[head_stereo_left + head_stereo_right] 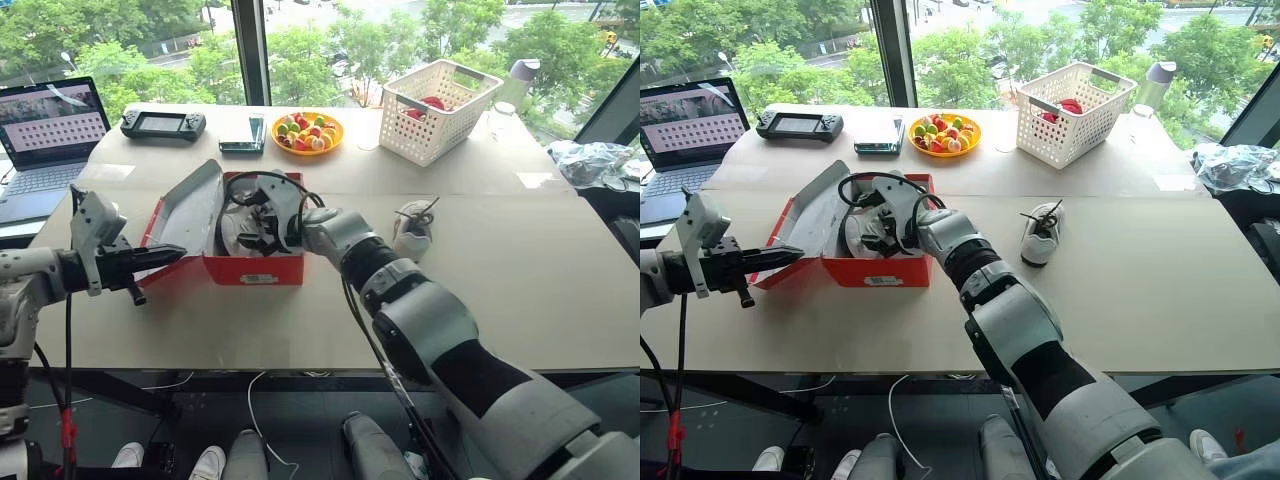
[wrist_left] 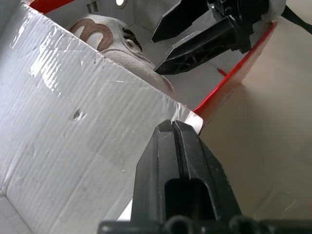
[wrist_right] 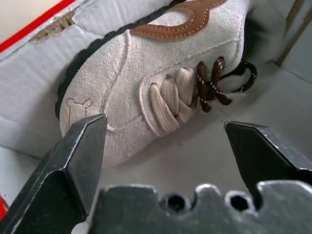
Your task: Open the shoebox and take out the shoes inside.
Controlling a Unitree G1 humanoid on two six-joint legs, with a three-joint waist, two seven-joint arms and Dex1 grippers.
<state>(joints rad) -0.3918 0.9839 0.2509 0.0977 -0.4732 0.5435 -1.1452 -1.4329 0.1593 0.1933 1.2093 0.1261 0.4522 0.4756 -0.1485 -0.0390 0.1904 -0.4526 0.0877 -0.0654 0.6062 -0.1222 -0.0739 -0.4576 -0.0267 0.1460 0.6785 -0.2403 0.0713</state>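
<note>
From my head view, the red shoebox [image 1: 262, 268] sat open mid-table; my closed left pincer [image 1: 170, 256] pressed its raised lid at nine o'clock. One shoe [image 1: 412, 232] stood outside at three o'clock. My right wrist view showed my wide-open right pincer [image 3: 165, 141] straddling, not touching, the second shoe [image 3: 161, 73] inside.

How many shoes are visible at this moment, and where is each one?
2. One shoe lies inside the open shoebox, right in front of the right gripper's open fingers. The other shoe stands on the table, to the right of the box.
</note>
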